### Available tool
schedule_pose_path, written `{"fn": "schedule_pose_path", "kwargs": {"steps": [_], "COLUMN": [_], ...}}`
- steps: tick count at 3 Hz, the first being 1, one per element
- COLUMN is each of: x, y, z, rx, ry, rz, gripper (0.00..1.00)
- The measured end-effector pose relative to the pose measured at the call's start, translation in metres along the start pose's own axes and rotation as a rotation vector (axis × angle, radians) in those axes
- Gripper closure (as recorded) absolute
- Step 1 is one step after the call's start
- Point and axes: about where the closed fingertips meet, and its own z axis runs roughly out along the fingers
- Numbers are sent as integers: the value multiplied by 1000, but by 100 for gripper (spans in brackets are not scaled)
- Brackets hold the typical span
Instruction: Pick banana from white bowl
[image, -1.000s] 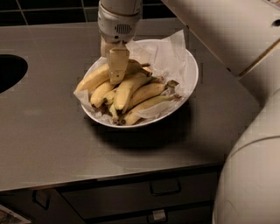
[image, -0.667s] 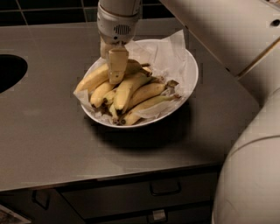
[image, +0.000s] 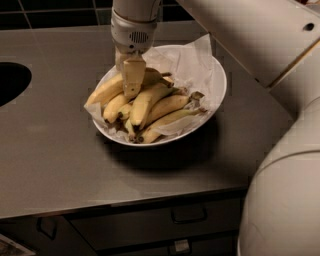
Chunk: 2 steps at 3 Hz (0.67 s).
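Note:
The white bowl (image: 220, 94) sits on the grey counter, lined with crinkled white paper and holding several yellow bananas. The banana (image: 104, 92), the longest and thickest, lies along the left side of the pile with its stem end toward the middle. My gripper (image: 132, 84) reaches straight down from above into the left part of the bowl. Its tip rests on or against this banana and hides the banana's middle. The shorter bananas (image: 165, 106) lie to the right and in front of it.
A dark round opening (image: 11, 82) is cut in the counter at far left. Drawers with handles (image: 189, 215) run below the counter's front edge. My pale arm and body (image: 285, 190) fill the right side. A dark tiled wall runs behind the counter.

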Motion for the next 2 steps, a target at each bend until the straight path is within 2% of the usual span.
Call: {"fn": "schedule_pose_path", "kwargs": {"steps": [1, 2], "x": [3, 3], "y": [0, 0], "z": [4, 4], "rx": [-11, -11], "ry": [1, 1], "rz": [7, 7], "gripper": [56, 78]}}
